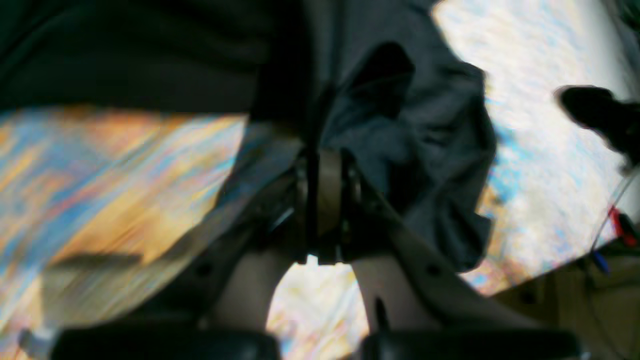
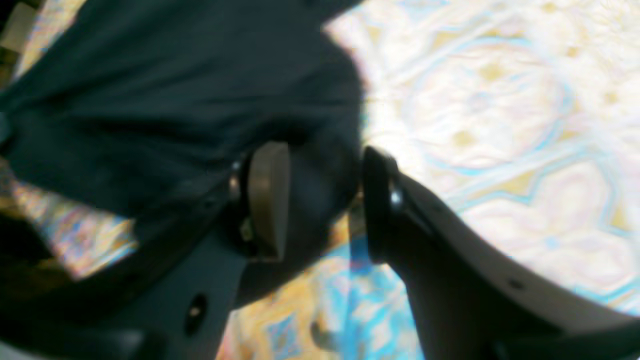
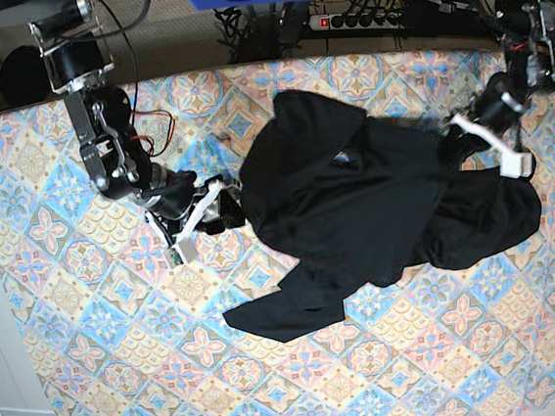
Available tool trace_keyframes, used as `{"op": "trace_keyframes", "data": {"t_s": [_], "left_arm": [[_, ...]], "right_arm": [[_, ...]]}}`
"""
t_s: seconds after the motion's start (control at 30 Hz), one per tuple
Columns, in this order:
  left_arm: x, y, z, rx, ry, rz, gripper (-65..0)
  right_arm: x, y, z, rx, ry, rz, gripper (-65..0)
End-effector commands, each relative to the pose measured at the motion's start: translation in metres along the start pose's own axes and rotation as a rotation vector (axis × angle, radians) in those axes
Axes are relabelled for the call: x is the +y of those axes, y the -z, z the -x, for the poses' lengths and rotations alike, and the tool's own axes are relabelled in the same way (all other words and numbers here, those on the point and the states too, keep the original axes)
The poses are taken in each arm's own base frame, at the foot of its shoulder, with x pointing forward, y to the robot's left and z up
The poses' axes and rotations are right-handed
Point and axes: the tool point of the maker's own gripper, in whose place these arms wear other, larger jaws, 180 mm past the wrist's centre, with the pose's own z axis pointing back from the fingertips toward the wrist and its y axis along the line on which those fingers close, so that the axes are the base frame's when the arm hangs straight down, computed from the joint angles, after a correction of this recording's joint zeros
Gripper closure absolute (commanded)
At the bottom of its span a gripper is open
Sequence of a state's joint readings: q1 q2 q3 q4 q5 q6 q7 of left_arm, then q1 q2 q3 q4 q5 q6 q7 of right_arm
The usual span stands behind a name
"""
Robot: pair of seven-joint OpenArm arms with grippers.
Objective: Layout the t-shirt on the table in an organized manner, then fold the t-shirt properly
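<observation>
**Op A:** How far along am I? From the base view the t-shirt (image 3: 374, 194) is a rumpled black heap on the worktop (image 3: 95, 353), lying right of centre and toward the far edge; nothing about it is laid out yet, and no fold has been made.

**Op B:** Agreed; I see one flap, maybe a sleeve or hem corner, trailing toward the near side, and the body bunched over itself; I cannot tell where the collar is.

**Op A:** The left pincer (image 1: 325, 195) sits at the right end of the heap; in its wrist view the jaws are pressed together on a pinch of the dark fabric, with cloth gathered around and above them; that view is blurred, so I cannot say which part of the garment it has.

**Op B:** And the right pincer (image 2: 320, 200), at the left edge of the heap, stands parted; its wrist view shows cloth between the two pads, but the pads are apart and I judge nothing is gripped there.

**Op A:** So one side is taken, the other only lined up; I reckon the whole spreading stage is ahead: pull the shirt flat, square the sleeves, then fold.

**Op B:** My worry is the bunching; with several layers pinched together, a pull may drag the heap rather than open it.
</observation>
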State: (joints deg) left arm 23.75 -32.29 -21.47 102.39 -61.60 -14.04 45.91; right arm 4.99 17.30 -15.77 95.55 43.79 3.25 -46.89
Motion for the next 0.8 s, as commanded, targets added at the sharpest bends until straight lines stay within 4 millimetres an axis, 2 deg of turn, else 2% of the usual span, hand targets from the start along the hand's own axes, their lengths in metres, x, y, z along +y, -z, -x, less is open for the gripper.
{"op": "trace_keyframes", "data": {"t_s": [0.0, 0.13, 0.27, 0.33, 0.47, 0.6, 0.67, 0.77], "left_arm": [[0.003, -0.01, -0.015, -0.048, 0.014, -0.006, 0.0], [0.025, -0.02, -0.006, -0.032, -0.009, -0.067, 0.0], [0.054, -0.023, 0.0, -0.028, -0.071, -0.128, 0.0], [0.056, -0.023, 0.002, -0.025, -0.079, -0.131, 0.0], [0.058, -0.022, 0.005, -0.017, -0.079, -0.137, 0.0], [0.062, -0.022, 0.009, 0.0, -0.05, -0.166, 0.0], [0.063, -0.021, 0.011, 0.012, -0.039, -0.172, 0.0], [0.062, -0.019, 0.018, 0.034, -0.029, -0.175, 0.0]], "right_arm": [[0.011, 0.003, -0.017, -0.042, -0.012, -0.039, -23.7], [0.011, 0.02, -0.01, 0.013, -0.02, -0.044, -23.8], [0.027, 0.037, 0.001, 0.06, -0.024, -0.08, -23.8], [0.032, 0.04, 0.008, 0.082, -0.033, -0.09, -23.9], [0.066, 0.051, 0.022, 0.115, -0.048, -0.159, -30.2], [0.089, 0.057, 0.018, 0.113, -0.078, -0.206, -36.8], [0.093, 0.058, 0.017, 0.115, -0.099, -0.211, -37.0], [0.085, 0.061, 0.003, 0.092, -0.189, -0.155, -37.0]]}}
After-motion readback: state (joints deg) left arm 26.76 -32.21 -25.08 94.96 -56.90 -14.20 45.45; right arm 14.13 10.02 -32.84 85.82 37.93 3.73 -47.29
